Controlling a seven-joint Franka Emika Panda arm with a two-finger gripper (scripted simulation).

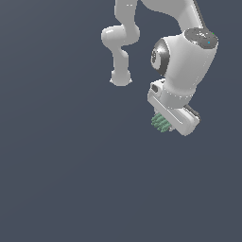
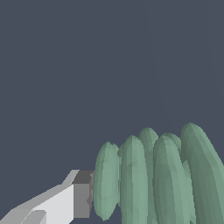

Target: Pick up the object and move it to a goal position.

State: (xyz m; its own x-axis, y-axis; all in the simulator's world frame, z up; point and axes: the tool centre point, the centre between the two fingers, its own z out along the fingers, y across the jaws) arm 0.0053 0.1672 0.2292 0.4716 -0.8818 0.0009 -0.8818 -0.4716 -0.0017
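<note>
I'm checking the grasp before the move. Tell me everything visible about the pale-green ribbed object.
The object is small, pale green and matte, made of rounded parallel ridges packed side by side. It sits at the tip of the white gripper, far smaller than it. In the wrist view, one grey-padded finger presses its side; the other is hidden. Nothing else touches it.

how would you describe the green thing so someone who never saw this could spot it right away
Start at the white robot arm in the upper part of the exterior view and follow it down to the gripper at its low end. The object sits right at that gripper: a small pale-green cluster of rounded ridges. It is the only coloured thing against the white arm and the plain dark blue-grey background.
</note>
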